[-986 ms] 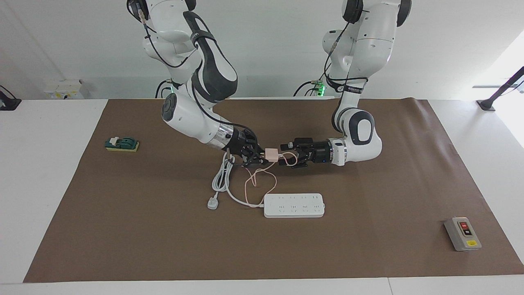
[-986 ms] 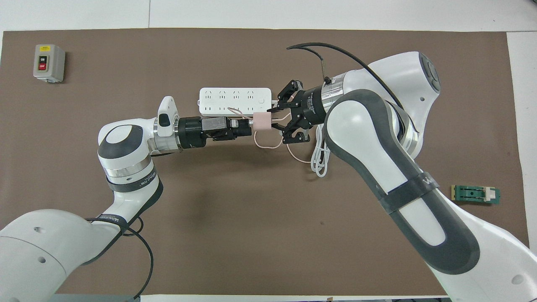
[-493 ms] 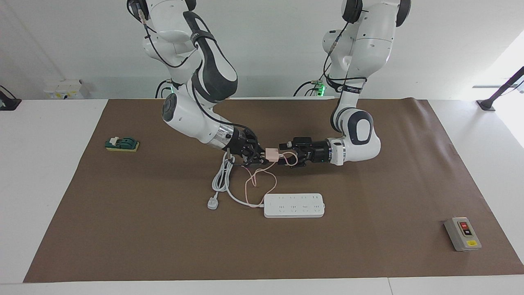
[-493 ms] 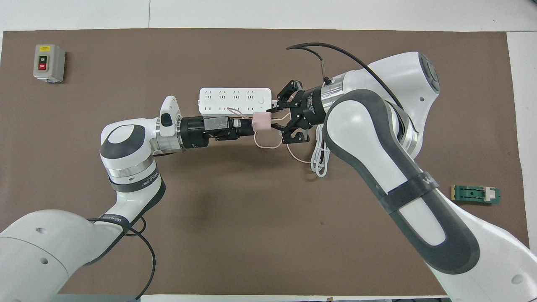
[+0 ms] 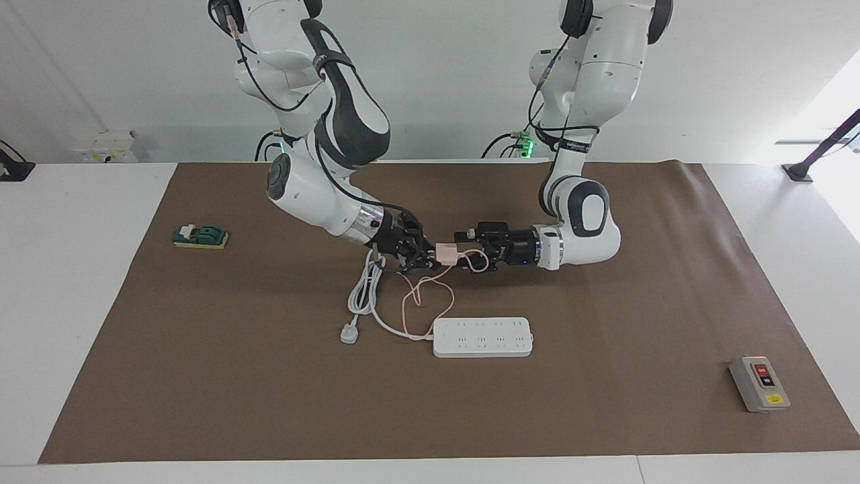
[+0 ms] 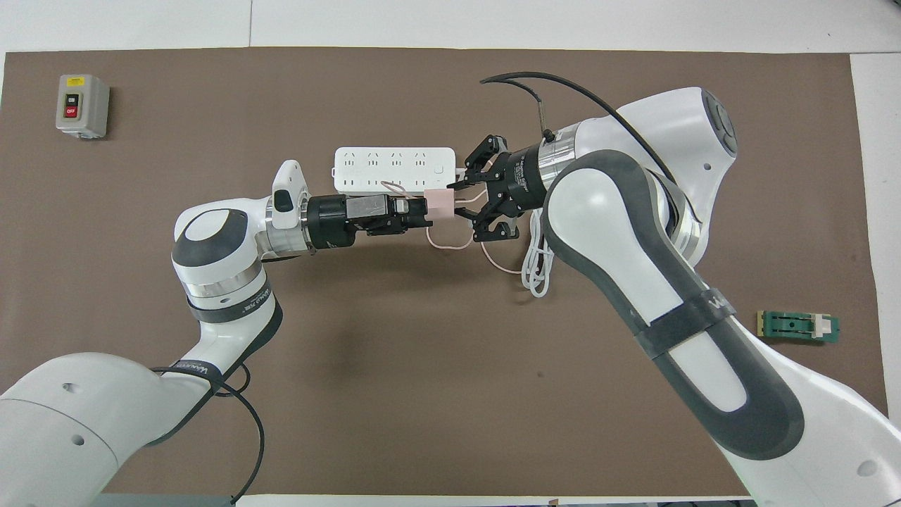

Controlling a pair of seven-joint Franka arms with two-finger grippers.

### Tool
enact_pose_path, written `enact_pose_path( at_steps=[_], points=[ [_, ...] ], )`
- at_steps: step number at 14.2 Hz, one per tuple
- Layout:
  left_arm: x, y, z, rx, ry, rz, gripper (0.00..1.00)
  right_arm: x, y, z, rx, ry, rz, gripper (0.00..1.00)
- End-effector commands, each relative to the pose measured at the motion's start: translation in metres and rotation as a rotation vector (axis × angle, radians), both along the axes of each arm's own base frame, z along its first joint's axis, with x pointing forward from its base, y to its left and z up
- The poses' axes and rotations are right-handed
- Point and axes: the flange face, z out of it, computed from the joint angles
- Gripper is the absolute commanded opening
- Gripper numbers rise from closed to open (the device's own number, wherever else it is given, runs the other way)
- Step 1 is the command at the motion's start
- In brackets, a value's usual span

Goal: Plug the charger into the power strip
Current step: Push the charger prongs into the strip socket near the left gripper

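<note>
While right tool (image 5: 430,259) grips charger (image 5: 445,252) above mat, left tool (image 5: 463,251) touches it, grip unclear.

Looks like a robotics lab: two white Franka arms (image 5: 322,134) bolted at 12 o'clock of a white table (image 5: 80,282), brown paper mat (image 5: 605,417), bare white wall.

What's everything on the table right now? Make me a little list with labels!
charger: pale pink cube, up in the air between both grippers, its thin cable drooping to the mat
right gripper: shut on the charger
left gripper: at the charger's free end
power strip: flat on the mat, nothing plugged in
white plug: on the mat beside the power strip
grey button box: toward the left arm's end
green block: toward the right arm's end
</note>
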Motion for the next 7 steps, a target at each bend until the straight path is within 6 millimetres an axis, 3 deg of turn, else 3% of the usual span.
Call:
enact_pose_path(
  at_steps=[1,7],
  points=[
    [0.0018,-0.0037,0.0017,-0.026,-0.010,0.009,1.00,-0.0009,-0.0005,-0.0010,0.029,-0.008,0.011,0.00],
    [0.0051,-0.0116,0.0003,-0.032,-0.013,0.004,1.00,-0.0008,0.0005,-0.0012,0.029,-0.010,0.011,0.00]
  ],
)
